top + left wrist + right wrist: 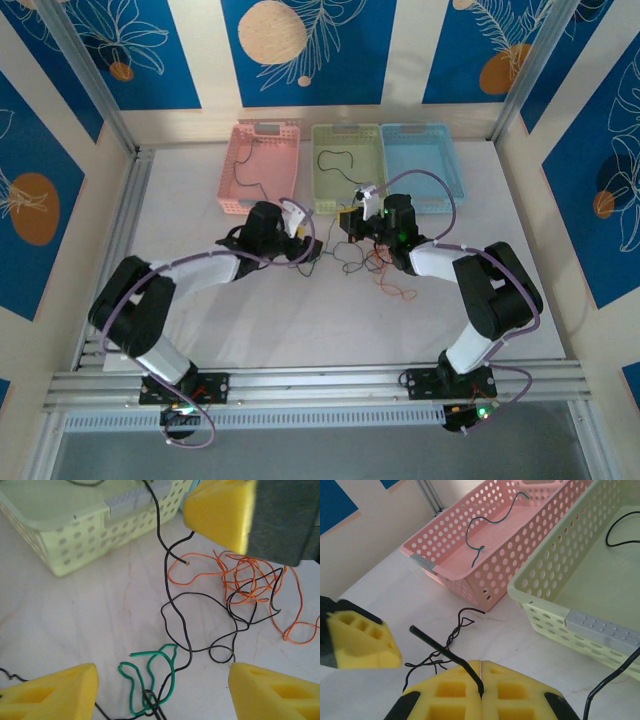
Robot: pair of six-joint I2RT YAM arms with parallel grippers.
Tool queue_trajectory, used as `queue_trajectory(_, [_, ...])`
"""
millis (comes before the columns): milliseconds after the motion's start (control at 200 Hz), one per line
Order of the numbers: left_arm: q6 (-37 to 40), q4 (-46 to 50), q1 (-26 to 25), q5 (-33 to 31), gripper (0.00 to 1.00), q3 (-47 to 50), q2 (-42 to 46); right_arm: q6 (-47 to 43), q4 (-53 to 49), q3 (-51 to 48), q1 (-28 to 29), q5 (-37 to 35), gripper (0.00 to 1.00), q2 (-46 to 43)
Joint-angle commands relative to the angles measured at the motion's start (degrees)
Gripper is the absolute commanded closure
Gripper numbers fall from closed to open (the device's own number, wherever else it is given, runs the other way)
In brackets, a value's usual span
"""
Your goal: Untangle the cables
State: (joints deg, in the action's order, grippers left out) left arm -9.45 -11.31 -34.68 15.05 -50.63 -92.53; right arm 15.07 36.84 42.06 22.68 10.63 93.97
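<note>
**Wires in a heap between our two grippers**

Three baskets sit past our fingers, side by side: a pink basket (282,172), a green basket (368,150) and a blue basket (422,165). The green basket's wall stands just past the fingers of both grippers, so there is little room on that side. The white table (300,320) on the near side of the fingers is bare and wide. Its edges are well away.

Our left gripper (160,695) has its yellow fingers wide apart, and they hold nothing. Our right gripper (481,686) has its fingers pressed tight together on a black wire (449,652), which sticks out of the crack between them. The two grippers are very near each other.

The cables (370,265) lie on the table, right by the fingertips. They are thin and squiggly. A green wire (173,675) lies curled between the left fingers. An orange wire (242,580) lies bunched in loops under the right gripper. Other black wires cross over it and over the green one.

A dark wire (485,527) lies in the pink basket. Another wire (619,527) lies in the green basket.
</note>
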Motion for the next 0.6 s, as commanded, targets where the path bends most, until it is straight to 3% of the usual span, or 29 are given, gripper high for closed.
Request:
queue_trajectory(0, [-7.8,5.6,0.4,3.6,0.34,-4.6,-3.5,-0.3,0.7,0.7,0.2,-0.5,1.00,-0.1])
queue_trajectory(280, [-13.6,10.7,0.8,0.3,0.41,-10.8,-10.2,-1.2,0.2,0.9,0.6,-0.6,1.00,-0.2])
queue_trajectory(595, [-16.5,11.2,1.8,2.7,0.45,-14.4,-15.5,-2.3,-0.6,1.3,1.4,-0.8,1.00,0.0])
